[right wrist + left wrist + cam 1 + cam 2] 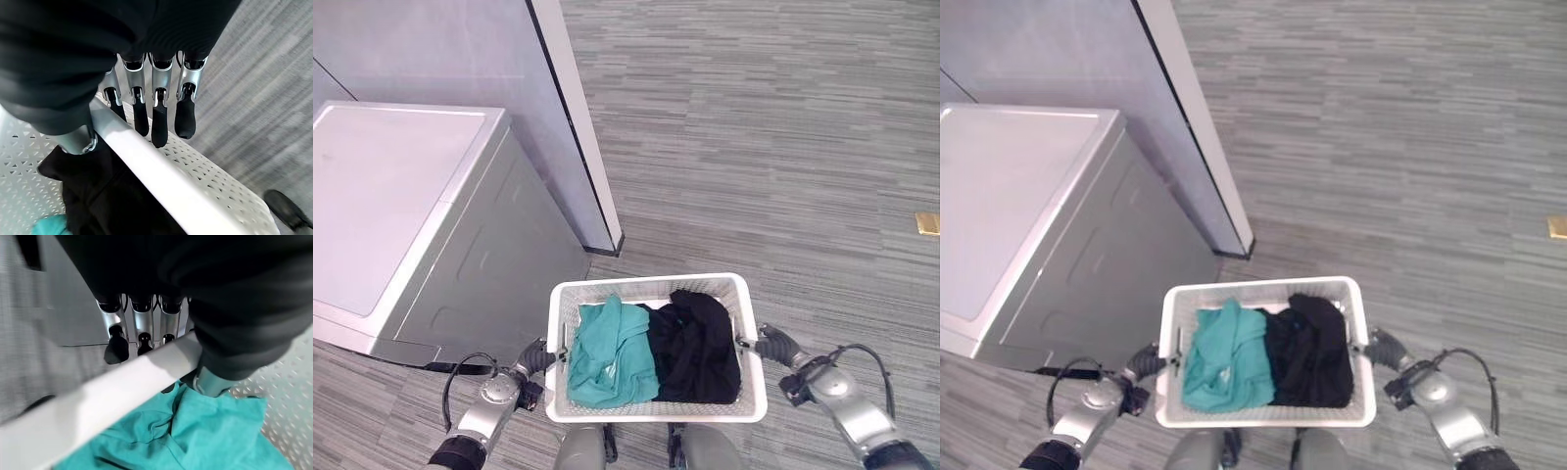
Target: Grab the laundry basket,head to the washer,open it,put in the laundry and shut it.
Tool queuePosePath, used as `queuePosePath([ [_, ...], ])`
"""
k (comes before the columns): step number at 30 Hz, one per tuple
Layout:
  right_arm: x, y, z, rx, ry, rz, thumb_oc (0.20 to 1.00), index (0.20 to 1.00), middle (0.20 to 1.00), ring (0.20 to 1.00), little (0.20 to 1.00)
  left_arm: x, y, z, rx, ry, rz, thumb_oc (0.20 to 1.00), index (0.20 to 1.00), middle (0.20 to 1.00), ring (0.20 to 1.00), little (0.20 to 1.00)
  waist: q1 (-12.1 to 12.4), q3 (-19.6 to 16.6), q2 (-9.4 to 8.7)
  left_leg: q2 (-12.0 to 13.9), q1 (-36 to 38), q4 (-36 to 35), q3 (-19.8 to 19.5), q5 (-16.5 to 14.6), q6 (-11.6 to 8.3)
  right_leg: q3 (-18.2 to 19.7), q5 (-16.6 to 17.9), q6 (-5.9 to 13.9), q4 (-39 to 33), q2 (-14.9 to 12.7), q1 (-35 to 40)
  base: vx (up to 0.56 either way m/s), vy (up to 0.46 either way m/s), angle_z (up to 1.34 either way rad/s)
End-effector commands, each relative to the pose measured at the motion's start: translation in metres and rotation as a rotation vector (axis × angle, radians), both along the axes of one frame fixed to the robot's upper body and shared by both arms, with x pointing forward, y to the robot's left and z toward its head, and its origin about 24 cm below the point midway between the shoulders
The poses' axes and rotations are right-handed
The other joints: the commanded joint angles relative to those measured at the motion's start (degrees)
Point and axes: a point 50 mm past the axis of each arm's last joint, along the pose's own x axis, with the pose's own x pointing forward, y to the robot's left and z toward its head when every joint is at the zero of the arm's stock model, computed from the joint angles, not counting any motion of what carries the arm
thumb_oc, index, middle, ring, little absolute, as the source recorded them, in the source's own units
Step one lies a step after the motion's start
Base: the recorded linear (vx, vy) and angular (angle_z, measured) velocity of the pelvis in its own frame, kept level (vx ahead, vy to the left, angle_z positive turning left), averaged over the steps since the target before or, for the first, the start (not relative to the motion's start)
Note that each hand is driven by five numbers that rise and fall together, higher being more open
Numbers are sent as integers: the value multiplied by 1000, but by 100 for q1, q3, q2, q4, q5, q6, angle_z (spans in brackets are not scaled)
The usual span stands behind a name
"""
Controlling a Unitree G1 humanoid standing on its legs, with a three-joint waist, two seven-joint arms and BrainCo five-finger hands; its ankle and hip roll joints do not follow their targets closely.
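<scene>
On the grey carpet floor (783, 147), the white washer (401, 215) is standing to the robot's left beside a grey wall panel (509, 88) (its lid is lying flat and closed). Near it, the white laundry basket (656, 416) is hanging between both hands, holding a teal garment (607, 352) and a black garment (700, 343). The left hand (536, 360) is clasping the basket's left rim, the right hand (773, 345) the right rim.
</scene>
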Motion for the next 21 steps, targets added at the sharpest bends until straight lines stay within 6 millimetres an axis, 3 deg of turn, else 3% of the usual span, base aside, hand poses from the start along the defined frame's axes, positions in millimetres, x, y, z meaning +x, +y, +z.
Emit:
queuePosePath([
  [1,12,-2,50,96,-152,121,200,200,200,200,200,-5,79,42,158,-60,68,200,200,200,200,200,-66,-178,-398,-733,37,156,251,-829,338,589,641,406,-563,79,177,64,32,1],
  [4,20,-8,78,82,-177,184,200,200,200,200,200,2,81,75,131,-122,-15,200,200,200,200,200,-51,-249,-409,-731,252,-8,317,-809,332,667,708,448,-685,97,297,32,18,-14],
  [6,22,-7,86,84,-180,207,200,200,200,200,200,5,81,87,142,-137,-52,200,200,200,200,200,-48,-272,-420,-730,307,-50,321,-809,333,692,723,461,-706,100,329,12,2,-21],
  [7,22,-6,91,99,-172,229,200,200,200,200,200,9,81,101,162,-158,-97,200,200,200,200,200,-44,-304,-428,-729,340,-90,338,-789,333,709,744,461,-726,108,338,24,-5,-15],
  [8,29,-2,107,130,-144,296,200,200,200,200,200,19,80,134,208,-192,-201,200,200,200,200,200,-23,-375,-452,-717,463,-168,370,-784,326,726,755,485,-739,124,402,15,-14,-7],
  [10,37,0,122,125,-106,342,200,200,200,200,200,30,78,162,256,-212,-282,200,200,200,200,200,2,-443,-487,-713,592,-203,383,-807,321,742,752,503,-752,127,489,18,-7,-2],
  [12,44,7,139,91,-108,401,200,200,200,200,200,40,74,184,280,-251,-323,200,200,200,200,200,18,-489,-518,-706,677,-230,402,-815,310,726,755,513,-781,129,558,0,0,0],
  [13,44,7,139,92,-109,400,200,200,200,200,200,40,74,185,280,-252,-323,200,200,200,200,200,25,-505,-519,-704,654,-231,406,-802,308,730,765,509,-781,130,533,0,0,0],
  [15,58,28,174,45,-126,520,200,200,200,200,200,53,70,216,308,-270,-364,200,200,200,200,200,105,-571,-560,-693,779,-258,409,-812,292,692,764,529,-805,128,643,25,-34,2],
  [21,91,68,219,22,-209,628,200,200,200,200,200,82,80,257,382,-284,-306,200,200,200,200,200,168,-741,-611,-679,887,-347,373,-777,252,571,787,553,-838,133,714,21,-38,-1],
])
